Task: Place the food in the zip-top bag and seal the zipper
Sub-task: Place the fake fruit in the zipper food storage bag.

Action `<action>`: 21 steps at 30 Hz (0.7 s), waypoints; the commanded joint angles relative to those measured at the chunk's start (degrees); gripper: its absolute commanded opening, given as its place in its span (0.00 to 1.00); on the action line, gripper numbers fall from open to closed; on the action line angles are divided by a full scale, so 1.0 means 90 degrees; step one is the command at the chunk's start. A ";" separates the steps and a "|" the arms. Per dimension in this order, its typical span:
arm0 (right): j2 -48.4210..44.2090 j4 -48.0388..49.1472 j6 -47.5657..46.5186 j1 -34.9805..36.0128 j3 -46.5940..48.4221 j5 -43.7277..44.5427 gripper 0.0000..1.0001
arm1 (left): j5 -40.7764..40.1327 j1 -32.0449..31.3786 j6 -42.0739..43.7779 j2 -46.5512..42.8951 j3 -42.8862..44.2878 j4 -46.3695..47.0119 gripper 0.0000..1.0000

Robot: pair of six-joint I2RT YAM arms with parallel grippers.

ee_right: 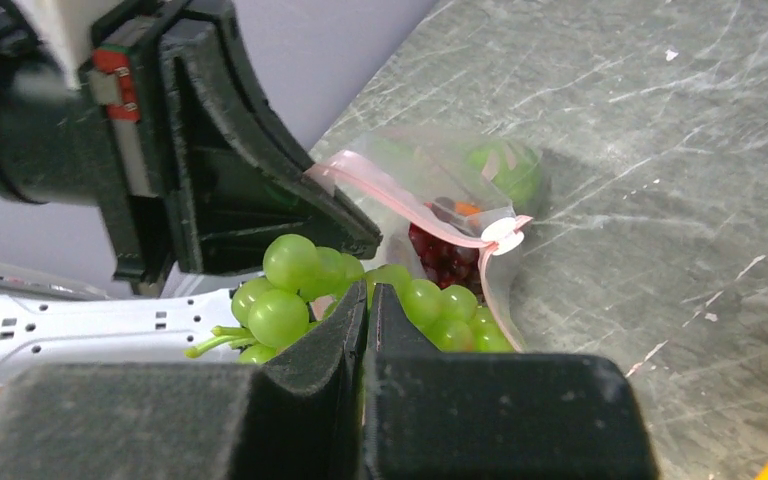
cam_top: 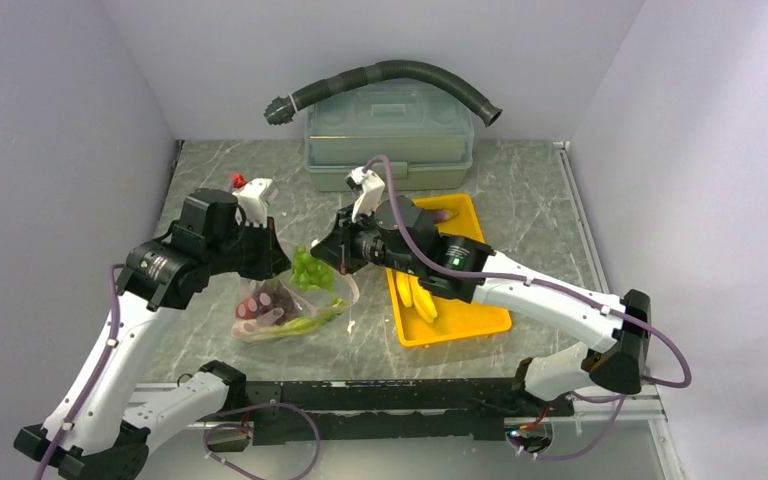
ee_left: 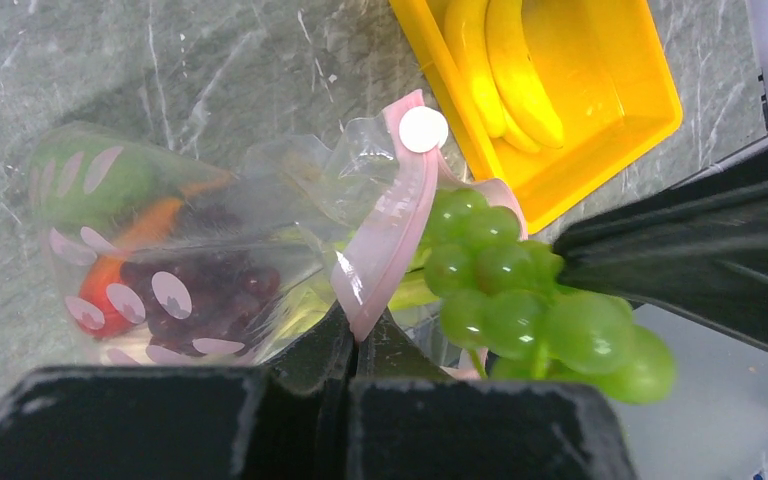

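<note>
Right, on the marble table (cam_top: 540, 220) the yellow tray (cam_top: 460, 322) is the marker. Just left of it lies the zip-top bag (cam_top: 265, 318), floppy, with dark grapes (ee_left: 210, 290) and red and green pieces already inside. Between bag and tray hangs the bunch of green grapes (cam_top: 310, 268), right at the bag's mouth and partly over the lip. The right gripper (ee_right: 367, 305) has its jaws pressed together on the bunch, apparently by the stem. The left gripper (ee_left: 350, 340), on the side of the bag away from the tray, is pinched tight on the zipper (ee_left: 390, 235), lifting that pink strip to hold the mouth open. Bananas (cam_top: 415, 298) wait in the tray, with a purple piece (cam_top: 444, 214) at its far end. The danger, as it looks: the mouth is narrow and the film slack, so the wide bunch could catch on the lip, fold the strip inward, or drag the bag toward the tray. If the thin strip slipped from the left fingers, the mouth would collapse. The top view gives the whole layout but shows neither grip clearly. The left wrist view shows the strip nipped between its fingertips, plus the white round tab (ee_left: 423, 129) at the strip's end. Only the right wrist view shows the opening from the side, with the grapes level with it.
</note>
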 commanded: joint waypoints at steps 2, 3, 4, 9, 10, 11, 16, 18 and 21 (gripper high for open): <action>0.0339 0.0541 0.0419 0.0029 0.0172 0.0255 0.00 | 0.0172 -0.0013 -0.0062 -0.0177 0.0335 -0.0022 0.00; 0.0395 0.0573 0.0481 0.0029 0.0128 0.0317 0.00 | 0.0174 -0.0011 -0.0061 -0.0197 0.0340 -0.0037 0.00; 0.0453 0.0597 0.0541 0.0029 0.0092 0.0378 0.00 | 0.0175 -0.0011 -0.0059 -0.0208 0.0357 -0.0038 0.00; 0.0850 0.0400 0.0697 0.0029 0.0236 0.0464 0.05 | 0.0208 -0.0011 -0.0059 -0.0250 0.0376 -0.0045 0.00; 0.0935 0.0339 0.0735 0.0029 0.0275 0.0477 0.12 | 0.0218 -0.0011 -0.0061 -0.0252 0.0377 -0.0040 0.00; 0.0993 0.0280 0.0752 0.0029 0.0317 0.0503 0.21 | 0.0228 -0.0011 -0.0061 -0.0257 0.0366 -0.0046 0.00; 0.1104 -0.0013 0.0749 0.0029 0.0436 0.0784 0.54 | 0.0193 -0.0013 -0.0052 -0.0282 0.0344 -0.0062 0.00; 0.1055 -0.0094 0.0714 0.0029 0.0460 0.0875 0.61 | 0.0191 -0.0011 -0.0042 -0.0291 0.0355 -0.0086 0.00; 0.0886 -0.0102 0.0636 0.0028 0.0416 0.0971 0.64 | 0.0171 -0.0011 -0.0015 -0.0287 0.0390 -0.0107 0.00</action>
